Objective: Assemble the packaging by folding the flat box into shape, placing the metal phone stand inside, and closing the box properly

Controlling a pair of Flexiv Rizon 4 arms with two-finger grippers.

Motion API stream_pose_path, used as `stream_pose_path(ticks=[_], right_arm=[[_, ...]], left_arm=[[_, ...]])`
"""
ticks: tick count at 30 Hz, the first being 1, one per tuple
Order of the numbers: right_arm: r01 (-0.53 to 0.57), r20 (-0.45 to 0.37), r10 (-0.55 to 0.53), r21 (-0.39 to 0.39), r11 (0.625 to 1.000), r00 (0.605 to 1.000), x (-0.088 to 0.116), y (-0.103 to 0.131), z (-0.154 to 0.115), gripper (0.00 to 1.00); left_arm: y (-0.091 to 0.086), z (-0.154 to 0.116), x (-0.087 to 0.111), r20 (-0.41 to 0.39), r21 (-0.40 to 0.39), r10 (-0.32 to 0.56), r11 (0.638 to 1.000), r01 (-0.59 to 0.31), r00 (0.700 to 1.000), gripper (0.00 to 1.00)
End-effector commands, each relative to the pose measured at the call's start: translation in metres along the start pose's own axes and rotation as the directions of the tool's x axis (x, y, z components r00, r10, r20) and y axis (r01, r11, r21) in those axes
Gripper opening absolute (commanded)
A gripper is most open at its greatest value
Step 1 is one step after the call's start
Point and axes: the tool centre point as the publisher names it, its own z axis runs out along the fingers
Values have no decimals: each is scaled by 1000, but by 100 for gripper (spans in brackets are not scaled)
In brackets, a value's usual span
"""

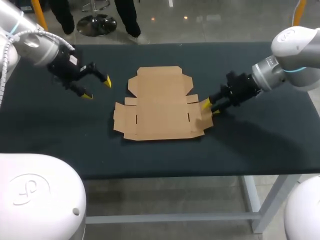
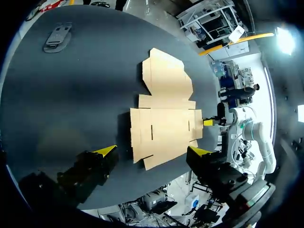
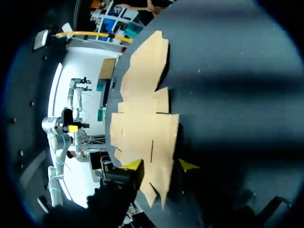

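Head view: the dark table (image 1: pixel 260 145) carries the flat box (image 1: pixel 160 107), unfolded at frame centre. The left gripper (image 1: pixel 97 88) hovers at upper left, jaws apart. The right gripper (image 1: pixel 210 108), jaws apart, straddles the box's right flap. In the left wrist view, the metal phone stand (image 2: pixel 57 38) lies well apart from the box.
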Motion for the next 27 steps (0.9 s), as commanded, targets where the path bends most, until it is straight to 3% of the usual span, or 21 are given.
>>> stream_pose_path(ticks=[1, 6, 8, 9, 10, 21, 27], right_arm=[[8, -8, -7, 111, 994, 1000, -7, 17, 9, 47], [15, 5, -17, 182, 983, 1000, -12, 23, 21, 45], [14, 6, -16, 195, 981, 1000, -14, 25, 23, 38], [14, 6, -15, 195, 981, 1000, -14, 26, 24, 31], [18, 3, -19, 199, 980, 1000, -14, 27, 24, 0], [56, -33, -50, 191, 980, 998, -2, 12, 20, 0], [14, -29, -10, 155, 988, 1000, 0, 0, 23, 0]], left_arm=[[0, 0, 1, 8, 0, -8, 1000, 8, 1000, 100], [0, 1, 2, 13, 5, -19, 1000, 19, 1000, 100], [0, 1, 2, 16, 8, -23, 1000, 23, 1000, 100], [0, 1, 3, 17, 9, -27, 1000, 27, 1000, 100], [0, 1, 2, 17, 9, -31, 999, 31, 999, 100], [1, 3, 5, 18, 15, -44, 999, 43, 999, 100], [2, 6, 4, 14, 9, -48, 999, 48, 999, 100]])
